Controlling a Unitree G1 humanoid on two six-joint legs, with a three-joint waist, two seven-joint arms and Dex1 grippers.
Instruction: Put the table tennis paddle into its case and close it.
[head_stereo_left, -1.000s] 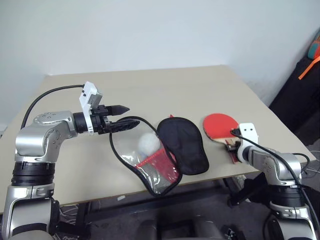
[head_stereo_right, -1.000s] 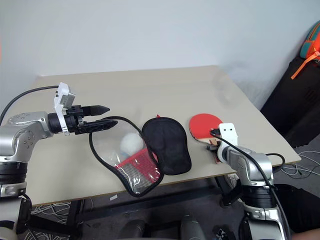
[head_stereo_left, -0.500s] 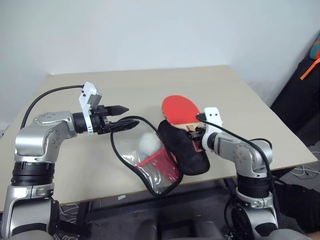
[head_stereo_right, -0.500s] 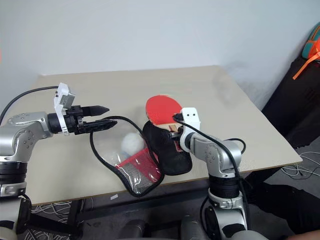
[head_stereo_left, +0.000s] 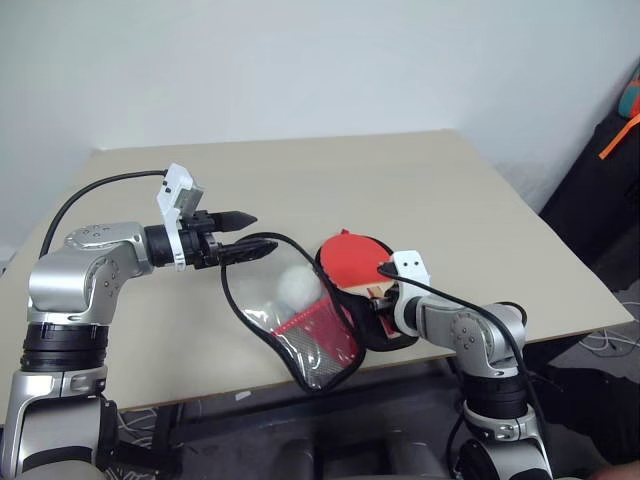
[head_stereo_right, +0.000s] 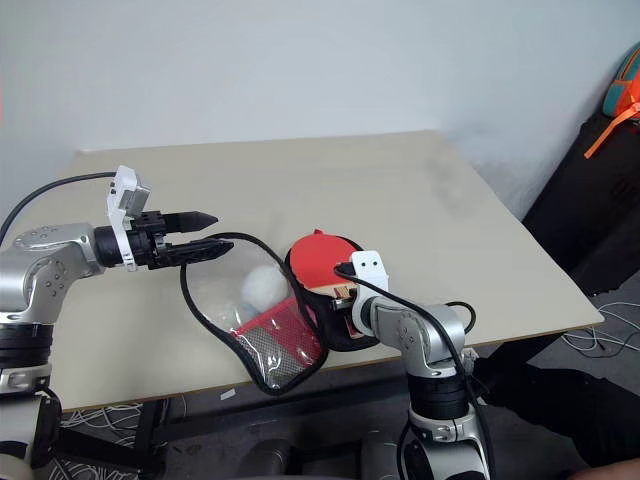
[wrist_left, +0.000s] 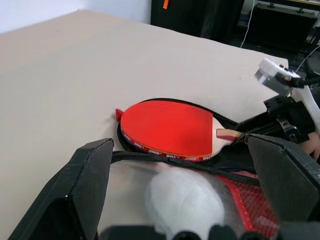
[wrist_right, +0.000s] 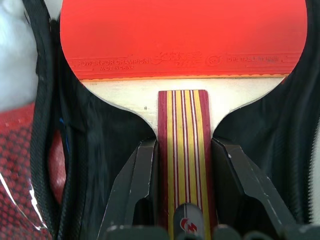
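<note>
Since 1 second ago the table tennis paddle (head_stereo_left: 352, 264) has been carried from the table's (head_stereo_left: 420, 180) right side to centre frame, over the case's (head_stereo_right: 262, 372) black half; insertion is judged underway. The right gripper (wrist_right: 184, 165) is closed on the handle. The left gripper (head_stereo_left: 243, 236) is fully spread, its lower finger at the clear flap's rim. "POWER FOR CHAMPION" is legible on the rubber.

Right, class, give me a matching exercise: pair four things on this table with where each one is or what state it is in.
Things:
1. table tennis paddle
2. white ball
3. left gripper
4. clear half of the case

States:
A. behind the clear plastic
B. open, at the case's rim
C. held by its handle over the black half
D. raised off the table

Pairs: 1-C, 2-A, 3-B, 4-D
</note>
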